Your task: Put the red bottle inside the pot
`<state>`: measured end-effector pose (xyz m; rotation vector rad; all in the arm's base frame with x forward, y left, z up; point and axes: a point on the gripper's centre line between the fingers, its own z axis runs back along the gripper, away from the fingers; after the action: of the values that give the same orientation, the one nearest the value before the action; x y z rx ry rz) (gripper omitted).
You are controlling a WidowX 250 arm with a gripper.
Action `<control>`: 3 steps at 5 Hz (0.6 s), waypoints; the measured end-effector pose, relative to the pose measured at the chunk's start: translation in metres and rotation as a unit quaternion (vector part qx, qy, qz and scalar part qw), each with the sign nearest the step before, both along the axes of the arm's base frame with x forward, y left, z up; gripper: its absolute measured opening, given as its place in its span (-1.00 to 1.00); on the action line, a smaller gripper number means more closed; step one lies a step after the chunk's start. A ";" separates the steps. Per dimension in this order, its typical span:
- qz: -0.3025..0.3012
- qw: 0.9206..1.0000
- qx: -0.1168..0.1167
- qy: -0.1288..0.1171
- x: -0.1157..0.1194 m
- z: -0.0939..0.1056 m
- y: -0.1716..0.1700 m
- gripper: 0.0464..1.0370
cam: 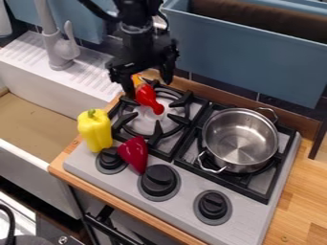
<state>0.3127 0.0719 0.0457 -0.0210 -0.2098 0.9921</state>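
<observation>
the black gripper [148,82] hangs over the back of the left burner, its two fingers spread wide, one on either side of the upper part of the red bottle [146,98]. whether either finger touches the bottle i cannot tell; the left one comes down very near its yellow-orange end. the bottle is smooth and shiny, full in the body and drawn in to a narrow neck with a small rounded knob, and it is tilted over the black grate [158,139], the knob end pointing toward the front and right. it is outside the pot [237,139], which sits on the right burner: round, open, polished metal, faint rings on its bottom, with a bent wire loop handle at the back right and another at the front left. the grate has thick matte bars whose prongs point inward around the left burner. in front of that burner a dark red, glossy, tapering toy [133,153] lies between two ridged black knobs, and to its left a yellow bell pepper [95,130] stands, waxy and lobed, with a green stem. the stove top [191,191] is flat and grey, set in a wood-grained counter [300,206], beside a white sink [38,158] with a ribbed ledge.
</observation>
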 end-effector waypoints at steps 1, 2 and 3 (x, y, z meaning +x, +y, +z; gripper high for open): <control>0.001 1.000 0.014 0.011 0.000 -0.014 -0.003 0.93; 0.021 0.999 0.022 0.008 0.001 -0.025 -0.009 0.93; 0.042 0.999 0.033 -0.001 0.004 -0.034 -0.014 0.93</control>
<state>0.3162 0.0582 0.0119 0.0472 -0.2468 1.0676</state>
